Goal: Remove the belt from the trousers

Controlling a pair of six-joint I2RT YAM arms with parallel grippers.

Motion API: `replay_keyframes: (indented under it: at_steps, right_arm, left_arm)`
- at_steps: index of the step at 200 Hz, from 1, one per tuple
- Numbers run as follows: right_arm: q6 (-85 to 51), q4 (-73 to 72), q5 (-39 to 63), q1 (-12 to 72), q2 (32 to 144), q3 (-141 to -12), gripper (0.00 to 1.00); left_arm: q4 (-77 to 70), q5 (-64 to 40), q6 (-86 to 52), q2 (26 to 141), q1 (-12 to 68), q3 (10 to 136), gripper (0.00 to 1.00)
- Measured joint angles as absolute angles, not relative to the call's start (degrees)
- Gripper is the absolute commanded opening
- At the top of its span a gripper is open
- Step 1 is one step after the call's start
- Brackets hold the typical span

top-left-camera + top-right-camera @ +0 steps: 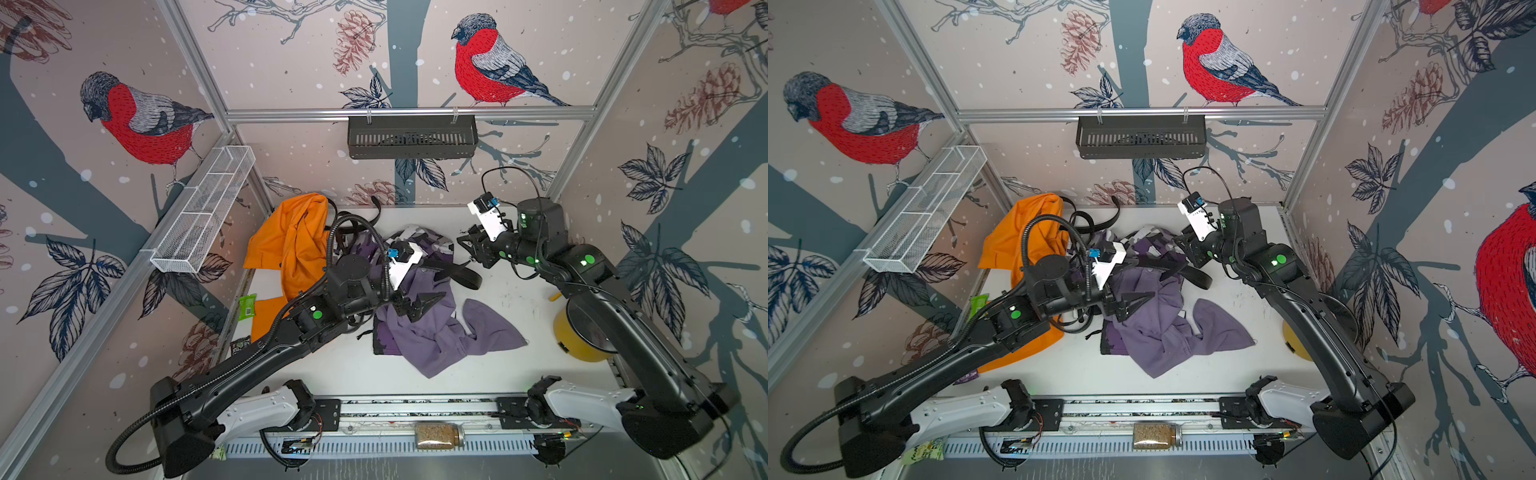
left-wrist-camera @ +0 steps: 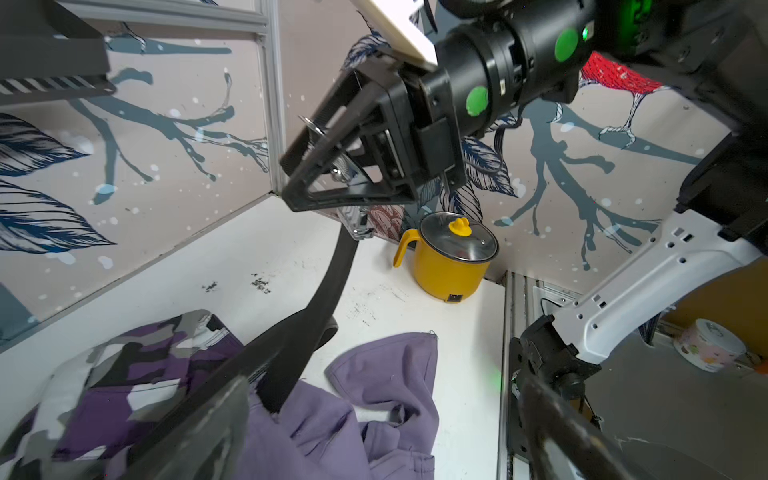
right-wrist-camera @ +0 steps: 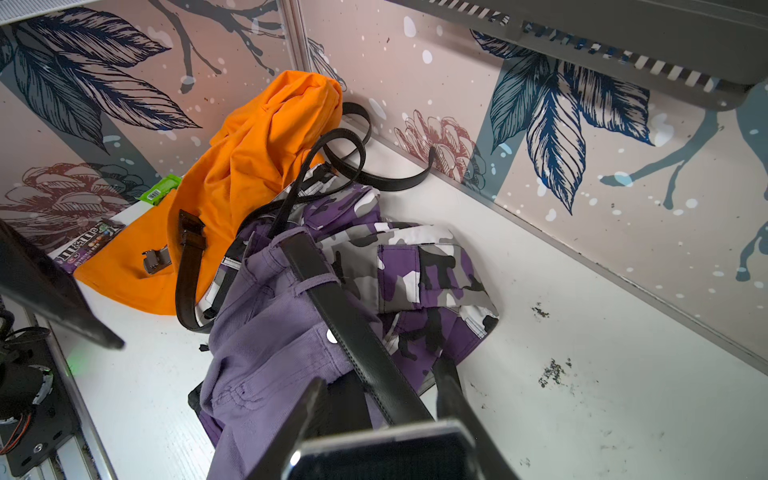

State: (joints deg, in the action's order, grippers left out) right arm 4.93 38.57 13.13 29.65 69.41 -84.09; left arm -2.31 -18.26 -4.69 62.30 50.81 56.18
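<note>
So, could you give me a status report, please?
Left gripper open over trousers. Right gripper shut on belt, buckle end. Belt threaded through a loop. Camouflage trousers bunched alongside.

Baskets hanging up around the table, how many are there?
2. A white wire basket hangs on the robot's left side. A black basket hangs at the back, in the middle. More could be out of view.

The lilac trousers [image 1: 428, 336] lie crumpled in the middle of the table, with one leg flopped out toward four o'clock and the waistband on the twelve o'clock side. The black leather belt [image 3: 353, 328] passes flat under two waistband loops. It then rises off the cloth toward two o'clock, its silver buckle [image 2: 358, 226] lifted clear of the table.
</note>
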Motion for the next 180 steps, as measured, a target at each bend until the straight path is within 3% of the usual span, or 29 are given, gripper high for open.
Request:
replay_keyframes:
  at_steps: [85, 141, 156, 174, 180]
  right_arm:
    - [4.3, 38.5, 15.4, 29.6, 69.6, -85.5, 0.0]
    - [3.5, 36.5, 17.0, 29.8, 68.8, -83.6, 0.0]
    - [3.2, 35.8, 17.5, 29.8, 68.7, -83.2, 0.0]
    - [3.0, 35.2, 18.0, 29.8, 68.6, -82.5, 0.0]
    - [3.0, 35.0, 18.0, 29.8, 68.6, -82.2, 0.03]
  left_arm:
    - [-24.4, -5.2, -7.5, 79.3, 55.2, 50.0, 0.82]
    - [-33.4, -2.5, -7.4, 87.1, 55.4, 53.6, 0.57]
    - [-34.3, -2.5, -7.0, 89.1, 55.3, 55.1, 0.43]
    - [-34.9, -2.5, -6.9, 90.7, 55.3, 55.9, 0.03]
    - [-34.9, -2.5, -6.3, 90.8, 55.4, 55.9, 0.0]
